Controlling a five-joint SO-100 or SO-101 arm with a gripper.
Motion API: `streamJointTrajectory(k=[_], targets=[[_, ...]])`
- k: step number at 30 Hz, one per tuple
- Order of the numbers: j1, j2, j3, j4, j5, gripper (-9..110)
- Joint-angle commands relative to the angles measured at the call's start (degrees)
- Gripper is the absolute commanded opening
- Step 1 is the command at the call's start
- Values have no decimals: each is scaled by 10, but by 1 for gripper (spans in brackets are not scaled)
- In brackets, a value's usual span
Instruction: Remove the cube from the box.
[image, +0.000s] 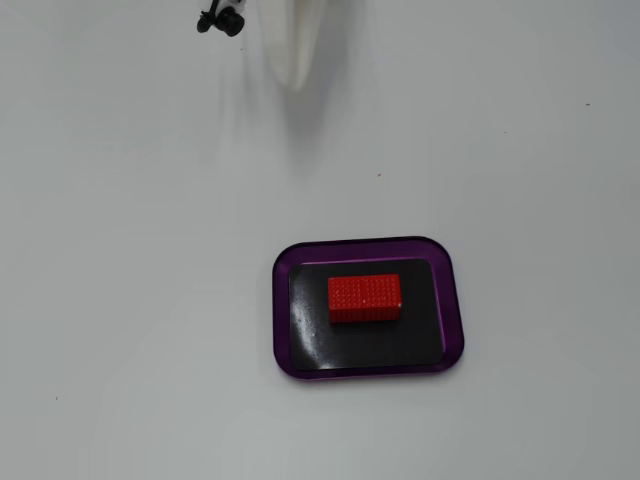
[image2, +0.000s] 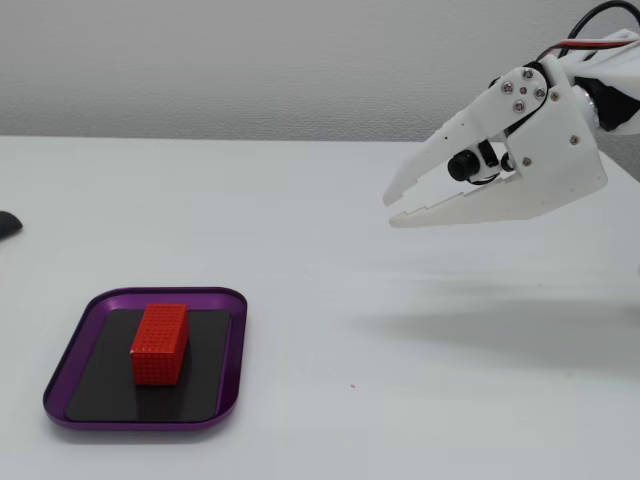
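Observation:
The red cube (image: 365, 298) lies flat on the black bottom of the purple-rimmed box (image: 282, 300). In the side-on fixed view the cube (image2: 160, 343) sits in the box (image2: 232, 350) at the lower left. My white gripper (image2: 390, 210) hovers well above the table at the right, far from the box, with its tips pointing left and down and its jaws together. It holds nothing. In the top-down fixed view only the blurred gripper tip (image: 293, 80) shows at the top edge, well away from the box.
The table (image: 120, 300) is plain white. A small black part with a cable (image: 222, 20) shows at the top edge of the top-down view. A dark object (image2: 5, 222) sits at the left edge of the side-on view.

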Motion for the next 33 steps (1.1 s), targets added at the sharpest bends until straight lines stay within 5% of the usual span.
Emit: streamJointTrajectory(k=[1,20,33], targets=[[-6,11,13,-75,-5,0],[-8,-19,-90,-67,-63,0],[-13,-519,-433,-47,-83,0]])
